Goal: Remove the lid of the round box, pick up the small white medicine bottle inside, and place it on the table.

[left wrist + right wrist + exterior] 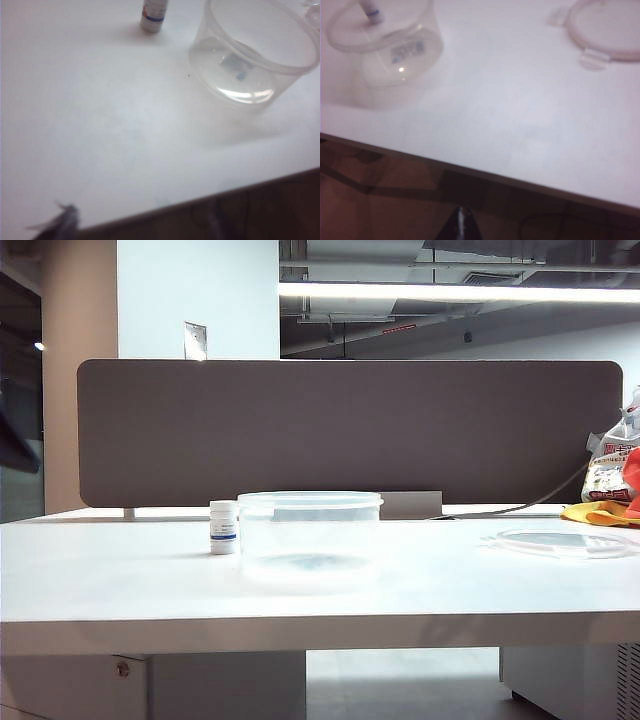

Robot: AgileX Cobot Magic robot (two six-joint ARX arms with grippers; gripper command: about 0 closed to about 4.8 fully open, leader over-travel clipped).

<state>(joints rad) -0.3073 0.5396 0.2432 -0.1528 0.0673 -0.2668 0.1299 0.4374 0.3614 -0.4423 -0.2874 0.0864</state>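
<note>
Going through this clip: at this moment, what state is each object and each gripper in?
Clear round plastic tub: lid off, empty, upright on the white table.
Thin translucent round lid: flat on the table, apart from the tub.
Small white medicine bottle with blue band: upright on the table, just beside the tub.
Left gripper: blurred, near the table edge, holding nothing.
Right gripper: shut, empty, off the table's front edge.

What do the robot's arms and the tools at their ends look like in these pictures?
Very little of them shows. The exterior view has only a dark piece of an arm at its left edge. The left wrist view catches only a blurred, dark grey tip of the left tool at the frame's edge. The right wrist view shows the right tool as a dark, pointed wedge with a thin pale seam. No cables or markings are visible.
</note>
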